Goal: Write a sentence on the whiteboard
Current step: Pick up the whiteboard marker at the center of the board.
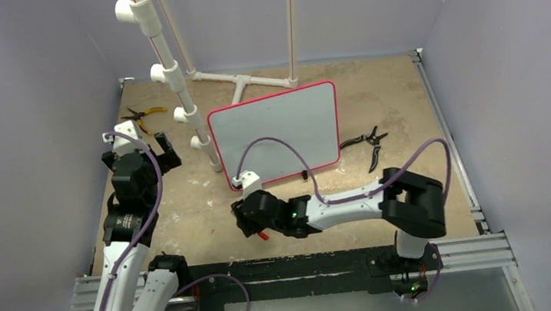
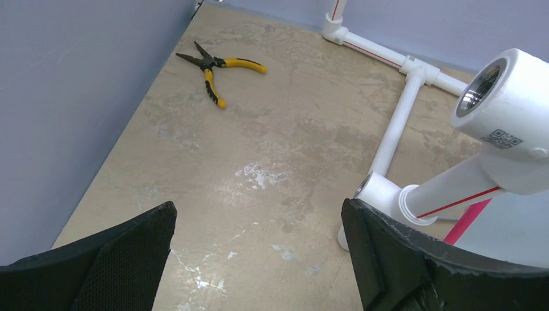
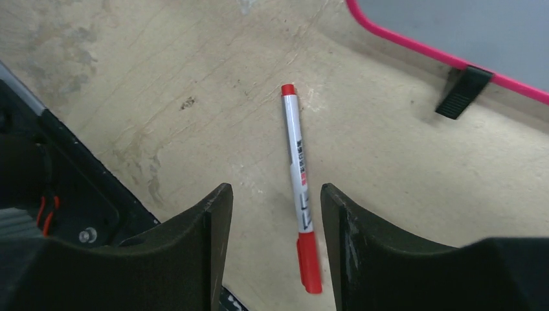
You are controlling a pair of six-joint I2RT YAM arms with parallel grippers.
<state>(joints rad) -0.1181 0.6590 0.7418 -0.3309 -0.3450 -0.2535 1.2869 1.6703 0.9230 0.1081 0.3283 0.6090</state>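
right fingers (image 1: 245, 226) low over tan table (image 1: 405, 95), red marker end (image 1: 263, 235) poking out just beside them. white red-framed rectangular whiteboard (image 1: 283, 112) upright just beyond. left fingers (image 1: 165, 145) spread apart, yellow-handled pliers (image 1: 146, 113) beyond them.

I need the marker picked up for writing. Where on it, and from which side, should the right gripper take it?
Take the marker on its white barrel, near mid-length, coming from straight above. It lies flat on the table, with its length running between the open fingers of the right gripper, so they would likely close across its narrow width.
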